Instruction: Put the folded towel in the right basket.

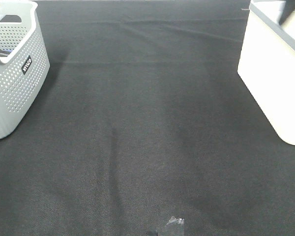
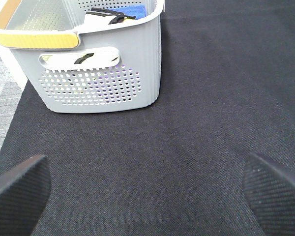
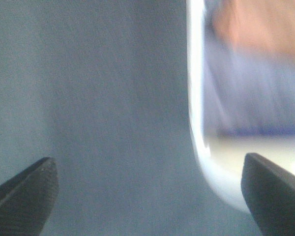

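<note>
While both grippers (image 2: pixel 147 191) (image 3: pixel 147 196) stand wide and empty, verify towel (image 3: pixel 250 78) settles inside white basket (image 1: pixel 273 73) at right edge before retracting.

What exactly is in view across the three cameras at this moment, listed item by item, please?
Perforated basket: one, grey with a yellow-topped handle, far left of the cloth; dark and blue items lie inside, seen from the left wrist view.
Smooth basket: one, cream-white with a grey rim, far right of the cloth.
Contents of the smooth basket: blurred orange and bluish shapes; too blurred to identify.
Table cloth: one, black, covering the whole work surface.
Small shiny object: one, at the near edge; too small to identify.
Left end effector: black fingertips wide apart, empty, facing the perforated basket.
Right end effector: dark fingertips wide apart, empty, at the smooth basket's rim.
</note>
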